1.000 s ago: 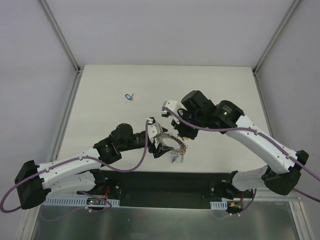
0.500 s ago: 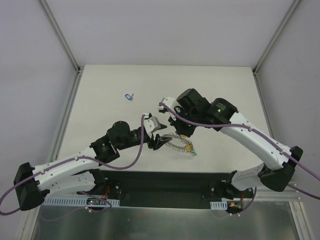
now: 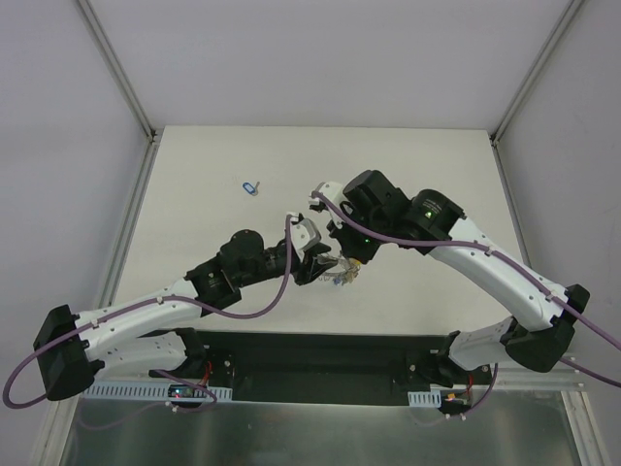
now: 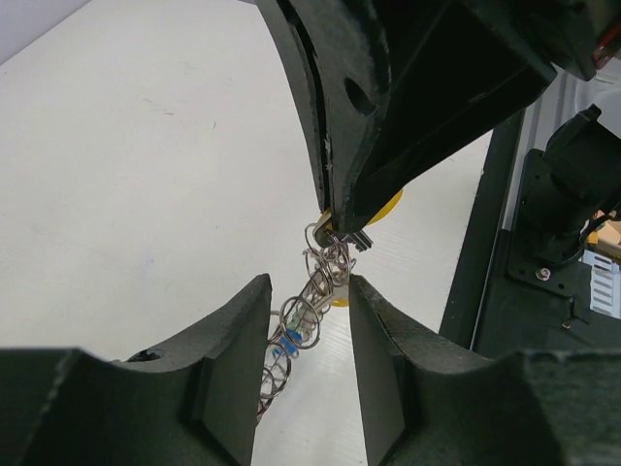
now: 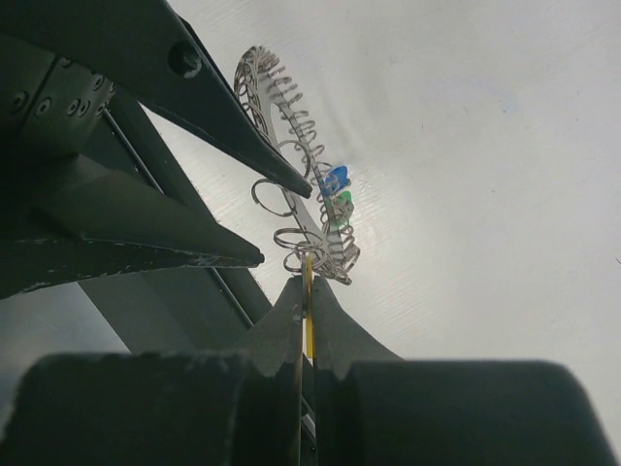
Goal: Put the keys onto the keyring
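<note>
Both arms met over the near-centre of the table (image 3: 194, 194).

- Left gripper (image 3: 315, 269): jaws narrow, part open around the keyring (image 3: 338, 272), not yet closed on it. In the left wrist view the ring ran edge-on between the two pads (image 4: 238, 354), its wire loops (image 4: 325, 267) filling the gap. Ring was tilted and clear of the tabletop.
- Right gripper (image 3: 349, 262): clamped tight on the yellow-tagged key (image 4: 388, 208). Only a thin yellow sliver showed between its fingers (image 5: 291, 320) in the right wrist view. The key's metal end was at the end loops of the ring, touching them; whether it was threaded could not be told.
- Already on the ring, side by side: a blue-tagged key (image 5: 337, 180) and a green-tagged key (image 5: 340, 202).
- A loose blue-tagged key (image 3: 251, 186) lay on the table, well apart, toward the far left.
</note>
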{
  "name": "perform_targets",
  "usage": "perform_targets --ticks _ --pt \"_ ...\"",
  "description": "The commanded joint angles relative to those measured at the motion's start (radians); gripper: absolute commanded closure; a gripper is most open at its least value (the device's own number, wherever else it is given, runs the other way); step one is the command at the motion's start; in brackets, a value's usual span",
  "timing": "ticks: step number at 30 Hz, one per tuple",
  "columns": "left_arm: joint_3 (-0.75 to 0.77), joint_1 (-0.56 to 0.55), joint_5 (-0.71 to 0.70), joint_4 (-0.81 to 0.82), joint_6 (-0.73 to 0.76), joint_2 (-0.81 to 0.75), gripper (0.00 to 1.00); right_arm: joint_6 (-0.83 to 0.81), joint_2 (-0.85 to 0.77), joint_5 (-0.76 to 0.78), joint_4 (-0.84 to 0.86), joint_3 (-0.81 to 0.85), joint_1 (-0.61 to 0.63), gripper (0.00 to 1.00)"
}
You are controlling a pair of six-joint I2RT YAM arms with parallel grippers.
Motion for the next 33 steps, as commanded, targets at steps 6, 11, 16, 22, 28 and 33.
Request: perform_targets --ticks 6,11,16,22,28,33 --pt "0.047 -0.003 0.002 0.071 -0.015 0.032 0.7 0.06 0.015 0.036 0.002 0.082 0.015 0.99" --pt "0.053 -0.003 0.022 0.081 -0.015 0.045 0.71 0.072 0.021 0.045 -0.004 0.088 0.02 0.99" --pt "0.055 -0.004 0.032 0.092 -0.015 0.046 0.7 0.089 0.022 0.047 -0.007 0.09 0.027 0.99" --pt "0.047 -0.006 0.035 0.094 -0.015 0.051 0.75 0.095 0.027 0.047 -0.01 0.097 0.034 0.99" --pt "0.036 -0.006 0.023 0.068 -0.007 0.049 0.73 0.098 0.027 0.047 -0.012 0.11 0.034 0.99" --pt "0.026 -0.006 0.023 0.058 -0.004 0.054 0.73 0.104 0.026 0.047 -0.015 0.117 0.037 0.99"
